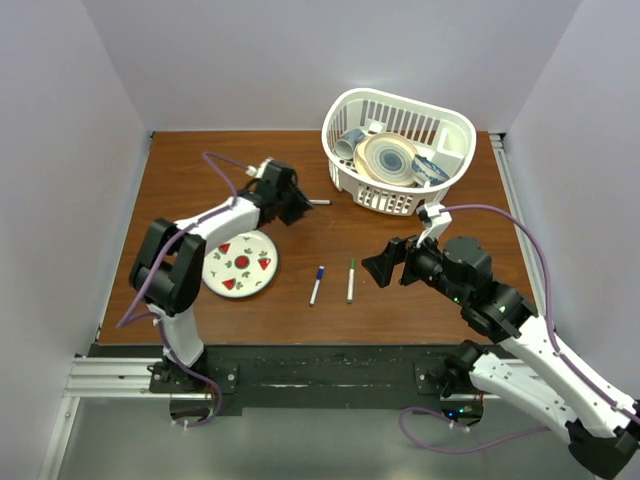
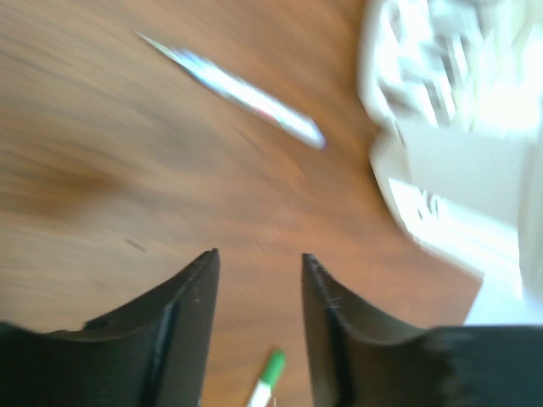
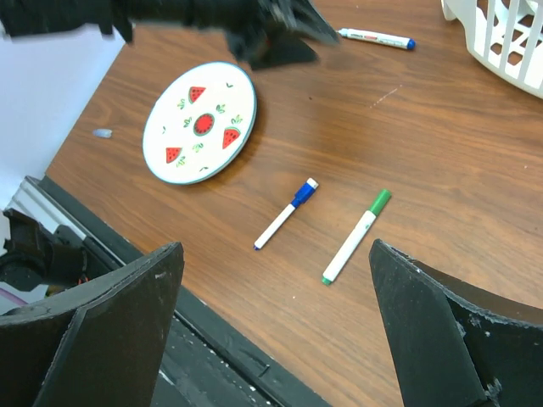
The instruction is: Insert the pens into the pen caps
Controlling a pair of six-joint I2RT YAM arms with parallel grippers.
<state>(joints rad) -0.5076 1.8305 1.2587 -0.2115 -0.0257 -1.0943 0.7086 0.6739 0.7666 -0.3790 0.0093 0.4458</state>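
We find no text that we can read anywhere. The pen (image 3: 376, 38) near the basket (image 3: 496, 30) bears faint print on its barrel, too small and blurred to decipher.

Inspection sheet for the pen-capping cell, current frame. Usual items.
Surface: brown wooden table, no spills seen.
Job's things: blue pen and green pen lie side by side mid-table, not touching; third pen lies beside the left gripper; no loose caps seen.
Clutter: watermelon plate; white basket holding dishes.
Grippers: left gripper open, empty; right gripper open, empty.
Cables: purple cables loop off both arms, clear of the pens.
Surroundings: pale walls; metal rail at the near edge.
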